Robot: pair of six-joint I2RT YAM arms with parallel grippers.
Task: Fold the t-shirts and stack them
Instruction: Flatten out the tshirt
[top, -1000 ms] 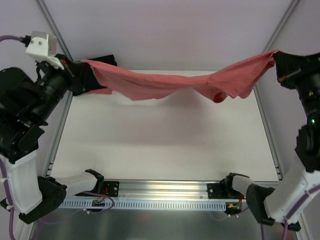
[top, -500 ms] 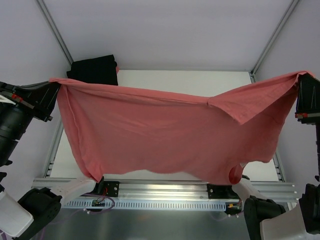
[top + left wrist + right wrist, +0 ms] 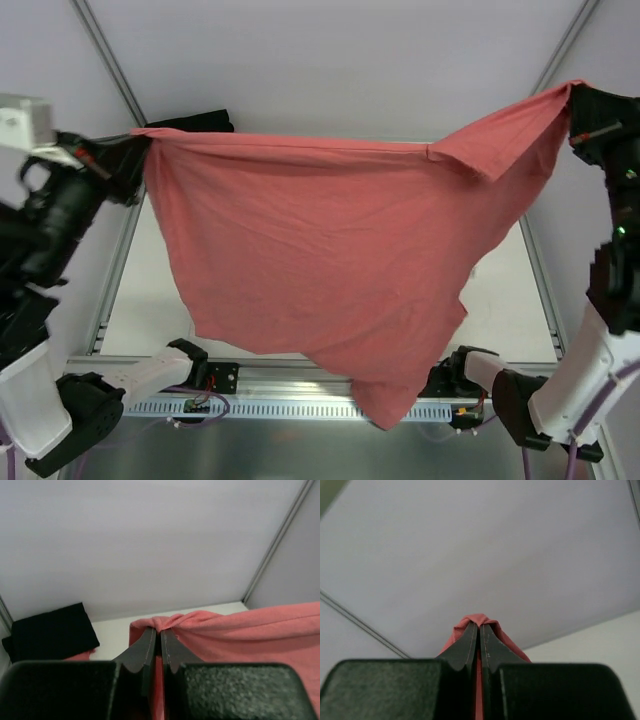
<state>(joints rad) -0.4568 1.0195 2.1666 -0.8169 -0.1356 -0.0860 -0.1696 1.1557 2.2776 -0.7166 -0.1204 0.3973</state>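
Coral-red t-shirt [image 3: 340,270]: held aloft over the counter [image 3: 505,295] as a wide sheet between the two arms. Its top edge is stretched from left to right with the right end higher, a flap is folded over near the right corner, and the lower edge hangs to a point over the near rail [image 3: 290,380]. Left tool [image 3: 159,632]: fingers pressed together, pinching the shirt's top left corner; right tool [image 3: 480,626]: fingers pressed together, pinching the top right corner. Black t-shirt [image 3: 50,632]: folded, lying at the counter's far-left corner, beyond the left tool.

White table [image 3: 145,300], pale walls [image 3: 330,60], metal rail [image 3: 290,378].
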